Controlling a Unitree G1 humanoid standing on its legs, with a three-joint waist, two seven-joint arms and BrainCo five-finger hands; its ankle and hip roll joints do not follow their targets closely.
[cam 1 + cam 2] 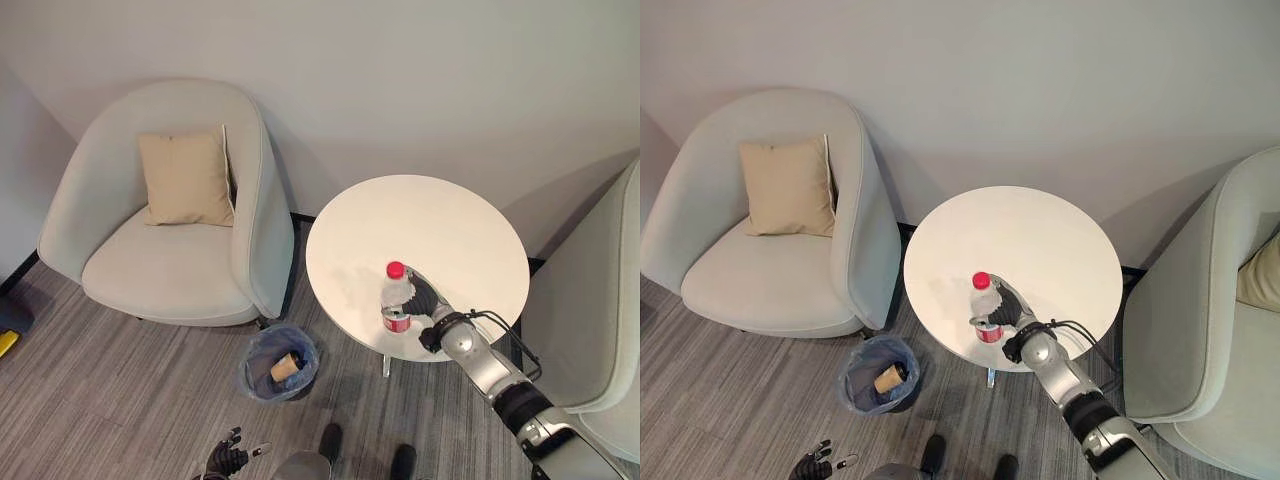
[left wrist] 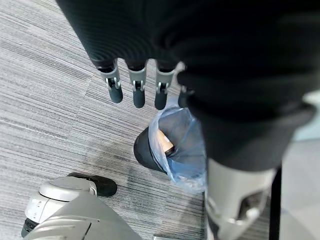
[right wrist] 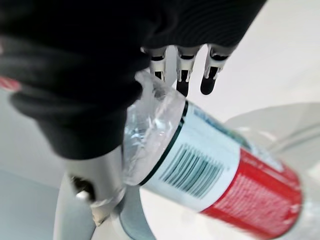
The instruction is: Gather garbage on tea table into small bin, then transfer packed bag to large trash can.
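A clear plastic bottle [image 1: 397, 297] with a red cap and red label stands upright near the front edge of the round white tea table [image 1: 450, 225]. My right hand [image 1: 428, 300] is right against its right side. In the right wrist view the bottle [image 3: 215, 170] lies between the thumb and the fingers [image 3: 182, 75], which hang fairly straight past it, so the hand is open. On the floor to the table's left stands the small bin [image 1: 280, 362], lined with a blue bag and holding a brown paper cup [image 1: 286, 366]. My left hand [image 1: 230, 458] hangs at about table height, open.
A pale armchair [image 1: 170, 260] with a tan cushion [image 1: 185, 178] stands left of the bin. A second pale armchair [image 1: 590, 300] stands close on the table's right. The wall runs behind both. Grey striped floor [image 2: 50, 100] spreads around the bin [image 2: 172, 150].
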